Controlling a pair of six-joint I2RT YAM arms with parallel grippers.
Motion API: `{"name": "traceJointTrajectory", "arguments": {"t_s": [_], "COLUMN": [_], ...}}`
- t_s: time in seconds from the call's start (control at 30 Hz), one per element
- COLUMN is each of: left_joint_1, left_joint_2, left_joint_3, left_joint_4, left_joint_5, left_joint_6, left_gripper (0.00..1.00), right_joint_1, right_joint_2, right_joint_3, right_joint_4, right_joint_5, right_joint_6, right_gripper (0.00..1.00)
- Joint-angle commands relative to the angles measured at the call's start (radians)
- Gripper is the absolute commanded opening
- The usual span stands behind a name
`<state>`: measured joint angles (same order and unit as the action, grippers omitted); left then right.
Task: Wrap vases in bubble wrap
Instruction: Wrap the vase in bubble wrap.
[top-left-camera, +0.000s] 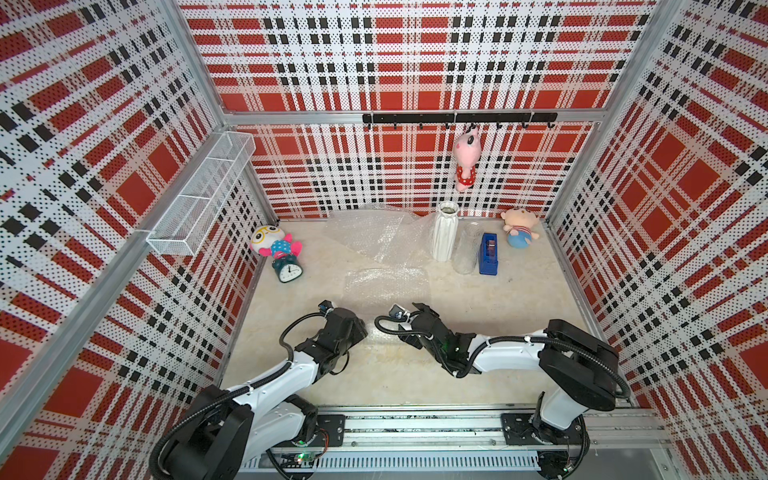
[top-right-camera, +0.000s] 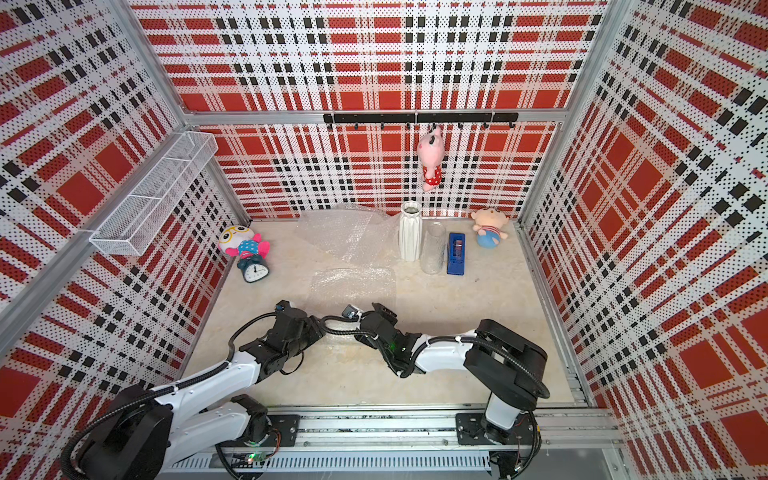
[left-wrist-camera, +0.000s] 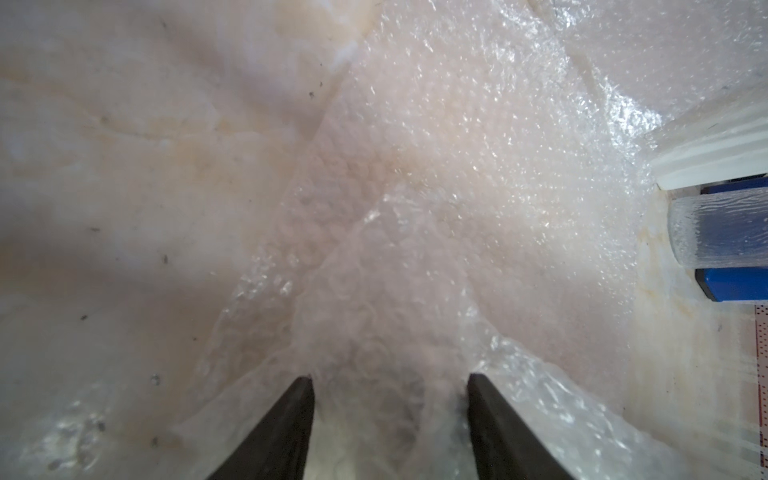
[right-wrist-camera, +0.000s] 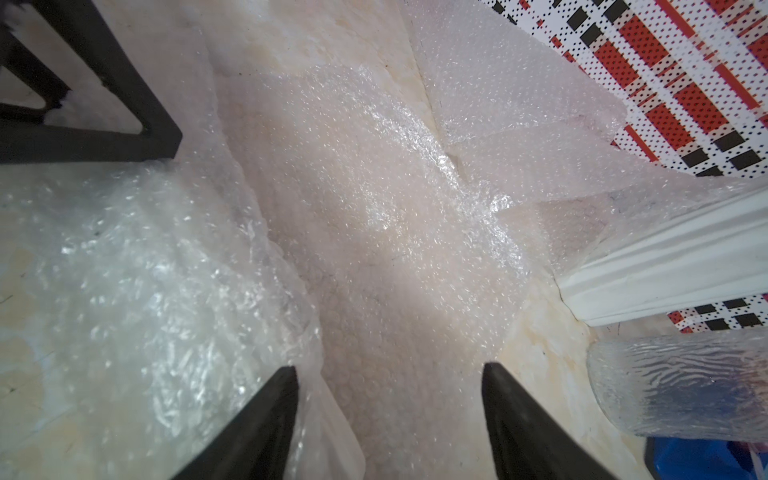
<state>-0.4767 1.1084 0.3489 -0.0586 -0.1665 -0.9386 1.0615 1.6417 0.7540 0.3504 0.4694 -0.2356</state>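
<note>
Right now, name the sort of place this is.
Likely a staged robot test booth: plaid perforated walls on aluminium framing, left arm and right arm mounted on a rail, a hanging plush toy.

Crinkled bubble wrap (left-wrist-camera: 415, 199) between fingers (left-wrist-camera: 282, 432) of the left pincer (left-wrist-camera: 390, 382), over pale table (left-wrist-camera: 124, 166)

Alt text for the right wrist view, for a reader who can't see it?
Right gripper, jaws open, above bubble wrap spread on the table. A white ribbed vase and a clear glass vase stand beside the sheet.
</note>
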Motion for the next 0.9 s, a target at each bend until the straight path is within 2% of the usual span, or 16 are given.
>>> {"name": "traceJointTrajectory", "arguments": {"t_s": [0.0, 0.1, 0.17, 0.23, 0.4, 0.43, 0.5, 0.67, 0.87], "left_joint_1": [0.006, 0.007, 0.007, 0.007, 0.014, 0.016, 0.018, 0.02, 0.027], "left_joint_2": [0.022, 0.028, 0.033, 0.033, 0.033, 0.033, 0.03, 0.031, 0.034], "left_joint_3": [0.007, 0.004, 0.004, 0.002, 0.001, -0.001, -0.005, -0.008, -0.009], "left_joint_4": [-0.034, -0.026, -0.02, -0.017, -0.014, -0.013, -0.001, 0.005, 0.008], "left_joint_5": [-0.001, 0.002, 0.001, 0.003, 0.005, 0.004, 0.009, 0.01, 0.014], "left_joint_6": [0.027, 0.029, 0.029, 0.03, 0.038, 0.04, 0.04, 0.04, 0.044], "left_gripper": [0.62, 0.62, 0.62, 0.62, 0.62, 0.62, 0.62, 0.62, 0.62], "right_joint_1": [-0.008, -0.008, -0.008, -0.008, -0.007, -0.007, -0.006, -0.005, -0.005], "right_joint_2": [-0.095, -0.176, -0.238, -0.28, -0.264, -0.26, -0.251, -0.166, -0.075], "right_joint_3": [-0.01, -0.036, -0.076, -0.111, -0.152, -0.17, -0.186, -0.122, -0.083], "right_joint_4": [-0.021, -0.015, 0.015, 0.026, 0.016, 0.032, 0.065, -0.012, -0.026], "right_joint_5": [-0.034, -0.091, -0.176, -0.285, -0.415, -0.441, -0.457, -0.47, -0.458], "right_joint_6": [-0.067, -0.116, -0.154, -0.192, -0.313, -0.358, -0.404, -0.458, -0.466], "right_gripper": [0.78, 0.81, 0.88, 0.89, 0.91, 0.96, 0.96, 0.95, 0.88]}}
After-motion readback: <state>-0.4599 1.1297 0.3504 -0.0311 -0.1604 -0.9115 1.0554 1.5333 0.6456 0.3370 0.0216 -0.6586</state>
